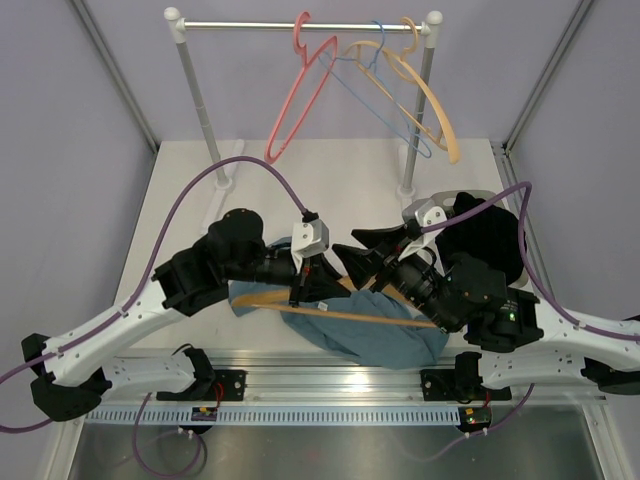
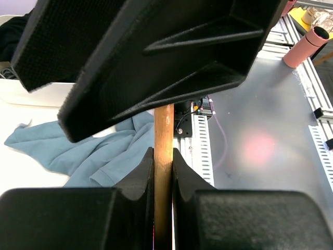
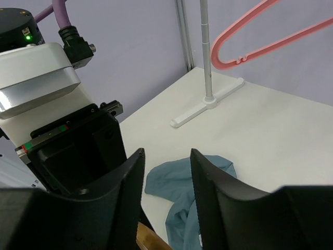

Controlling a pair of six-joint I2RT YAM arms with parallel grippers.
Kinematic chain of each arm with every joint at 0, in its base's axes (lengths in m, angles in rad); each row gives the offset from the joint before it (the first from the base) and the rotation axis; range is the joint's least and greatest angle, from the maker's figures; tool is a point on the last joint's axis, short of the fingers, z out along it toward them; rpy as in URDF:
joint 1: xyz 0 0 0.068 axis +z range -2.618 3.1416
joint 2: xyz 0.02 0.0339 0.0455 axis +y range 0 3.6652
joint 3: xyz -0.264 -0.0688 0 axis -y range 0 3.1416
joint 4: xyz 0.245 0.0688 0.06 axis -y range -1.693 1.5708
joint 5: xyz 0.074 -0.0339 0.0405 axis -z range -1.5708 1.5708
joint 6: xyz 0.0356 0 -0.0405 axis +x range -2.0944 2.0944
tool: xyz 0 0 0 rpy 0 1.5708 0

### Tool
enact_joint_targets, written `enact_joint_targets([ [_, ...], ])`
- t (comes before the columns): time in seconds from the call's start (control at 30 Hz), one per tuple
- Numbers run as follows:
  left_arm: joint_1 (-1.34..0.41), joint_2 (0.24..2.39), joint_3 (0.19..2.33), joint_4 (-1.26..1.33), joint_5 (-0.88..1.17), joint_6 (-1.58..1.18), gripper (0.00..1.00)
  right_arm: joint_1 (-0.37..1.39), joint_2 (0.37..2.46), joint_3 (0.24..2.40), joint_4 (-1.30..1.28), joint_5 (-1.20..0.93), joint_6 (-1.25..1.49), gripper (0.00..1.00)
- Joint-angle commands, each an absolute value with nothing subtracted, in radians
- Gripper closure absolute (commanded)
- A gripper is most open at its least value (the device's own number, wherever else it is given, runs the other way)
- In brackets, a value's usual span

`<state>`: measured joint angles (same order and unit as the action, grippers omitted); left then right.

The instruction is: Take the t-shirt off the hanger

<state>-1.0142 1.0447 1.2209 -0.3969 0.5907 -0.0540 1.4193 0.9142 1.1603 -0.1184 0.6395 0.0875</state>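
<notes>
Black-fingered left hand (image 2: 163, 161) is clamped on the stiff bar of the orange-tan wooden hanger (image 2: 163, 125). Below that hand, the soft teal-blue t-shirt (image 2: 88, 151) lies bunched on the white table (image 2: 21, 172). Just beside it, the right hand (image 3: 166, 154) hovers open. The cloth looks light and limp, so pinch a loose fold.

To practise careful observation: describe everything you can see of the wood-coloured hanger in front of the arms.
The hanger is orange-tan and looks like smooth wood, with slim bars. It lies roughly level over the teal-blue t-shirt near the table's near edge, its long bar running left to right. The left gripper is shut on one bar, a finger on each side. The hook is not visible, and whether any part sits inside the shirt cannot be told.
</notes>
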Motion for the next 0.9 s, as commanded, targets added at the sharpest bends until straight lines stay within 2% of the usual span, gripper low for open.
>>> enact_joint_targets([
  [0.0, -1.019, 1.035, 1.223, -0.295, 0.555, -0.120, 1.00, 1.422, 0.897, 1.144, -0.031, 0.669, 0.092, 0.42],
  [0.03, -1.019, 1.034, 1.223, -0.291, 0.534, -0.120, 1.00, 1.420, 0.896, 1.140, -0.029, 0.670, 0.097, 0.30],
  [0.13, -1.019, 1.034, 1.218, -0.273, 0.523, -0.126, 1.00, 1.420, 0.897, 1.127, -0.023, 0.676, 0.106, 0.10],
  [0.2, -1.019, 1.034, 1.213, -0.256, 0.511, -0.136, 1.00, 1.420, 0.900, 1.124, -0.026, 0.681, 0.115, 0.02],
  [0.5, -1.019, 1.011, 1.198, -0.245, 0.451, -0.138, 1.00, 1.422, 0.868, 1.123, -0.094, 0.745, 0.112, 0.01],
  [0.6, -1.019, 1.005, 1.195, -0.239, 0.430, -0.149, 1.00, 1.422, 0.833, 1.118, -0.123, 0.700, 0.121, 0.01],
  [0.87, -1.019, 0.980, 1.189, -0.180, 0.468, -0.213, 1.00, 1.420, 0.831, 1.327, -0.452, 0.534, 0.172, 0.01],
])
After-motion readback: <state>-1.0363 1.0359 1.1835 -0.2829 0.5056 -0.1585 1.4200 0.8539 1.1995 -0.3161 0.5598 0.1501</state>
